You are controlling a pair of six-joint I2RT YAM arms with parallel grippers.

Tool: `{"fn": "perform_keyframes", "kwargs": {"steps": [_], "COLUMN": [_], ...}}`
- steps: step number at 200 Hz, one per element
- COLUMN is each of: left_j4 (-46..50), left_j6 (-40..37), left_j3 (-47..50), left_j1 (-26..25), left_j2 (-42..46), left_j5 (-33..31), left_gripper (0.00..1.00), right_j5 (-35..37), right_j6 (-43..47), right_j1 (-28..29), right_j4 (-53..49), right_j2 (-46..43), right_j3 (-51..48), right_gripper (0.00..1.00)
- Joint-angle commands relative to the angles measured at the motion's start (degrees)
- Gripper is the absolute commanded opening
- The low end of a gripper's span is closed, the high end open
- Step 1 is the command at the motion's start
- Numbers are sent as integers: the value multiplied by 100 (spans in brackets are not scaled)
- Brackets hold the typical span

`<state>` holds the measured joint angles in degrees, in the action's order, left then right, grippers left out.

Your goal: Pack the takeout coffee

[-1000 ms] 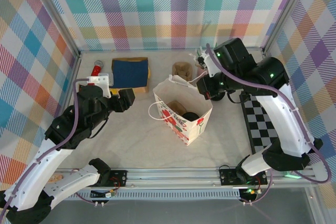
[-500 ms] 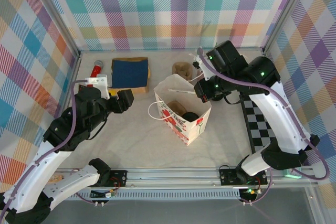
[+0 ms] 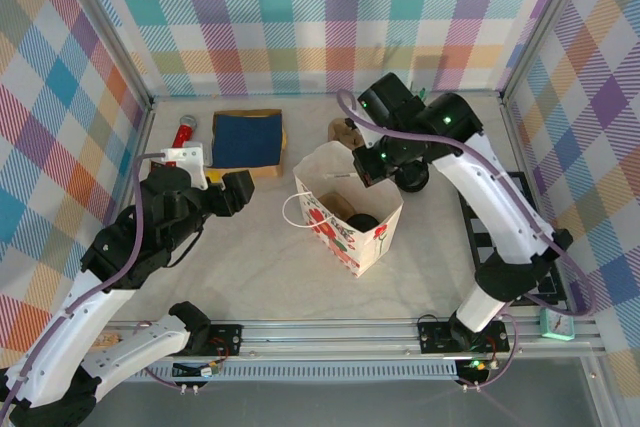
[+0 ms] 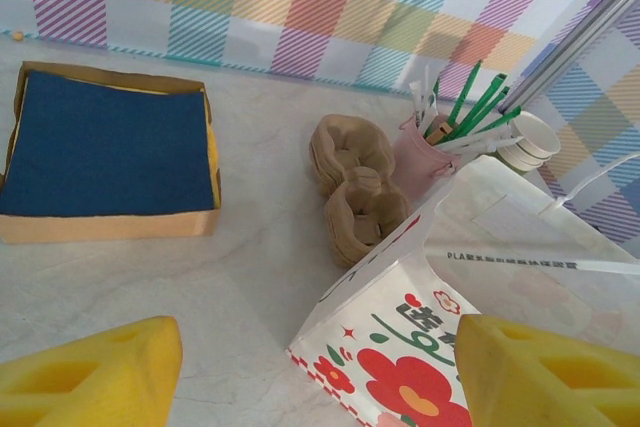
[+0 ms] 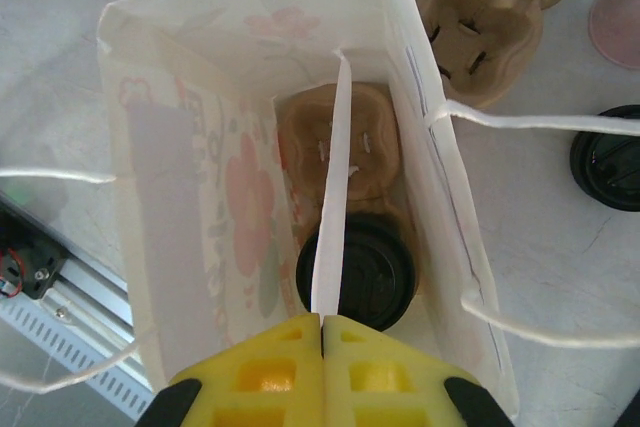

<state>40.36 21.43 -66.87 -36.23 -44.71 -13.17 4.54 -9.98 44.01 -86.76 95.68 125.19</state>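
The takeout coffee (image 5: 375, 272) stands inside the white flowered paper bag (image 5: 180, 177), its black lid (image 3: 363, 220) showing beside a brown pulp carrier (image 5: 345, 142). My right gripper (image 5: 322, 322) hovers over the bag's mouth (image 3: 368, 172), shut on a thin white paper-wrapped straw (image 5: 335, 187) that hangs down into the bag. The straw (image 4: 510, 260) also crosses the bag's open top in the left wrist view. My left gripper (image 3: 243, 187) stands open to the left of the bag (image 4: 420, 327), with nothing between its yellow fingers (image 4: 90, 367).
A tray of blue napkins (image 3: 248, 139) sits at the back left, with a red-capped object (image 3: 185, 130) beside it. Behind the bag are stacked pulp carriers (image 4: 355, 182), a pink cup of straws (image 4: 425, 152) and stacked cups (image 4: 525, 142). Black lids (image 5: 610, 157) lie right of the bag.
My right arm has moved a little left and down over the bag's mouth, carrying the straw. The left arm has not moved.
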Motion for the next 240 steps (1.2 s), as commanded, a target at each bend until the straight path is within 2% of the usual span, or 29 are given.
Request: {"fn": "perform_keyframes", "kwargs": {"steps": [1, 119, 240], "left_j4": [25, -37, -151], "left_j6": [-95, -28, 41], "left_j3": [112, 209, 263], "left_j1": [37, 37, 37], "left_j2": [67, 33, -2], "left_j5": [-46, 103, 235], "left_gripper": [72, 72, 72], "right_j5": [222, 842, 891], "right_j6": [75, 119, 173], "right_j1": [79, 242, 301], "right_j4": [-196, -451, -500], "right_j2": [183, 1073, 1624], "right_j3": [318, 1074, 1481], "right_gripper": [0, 0, 0]}}
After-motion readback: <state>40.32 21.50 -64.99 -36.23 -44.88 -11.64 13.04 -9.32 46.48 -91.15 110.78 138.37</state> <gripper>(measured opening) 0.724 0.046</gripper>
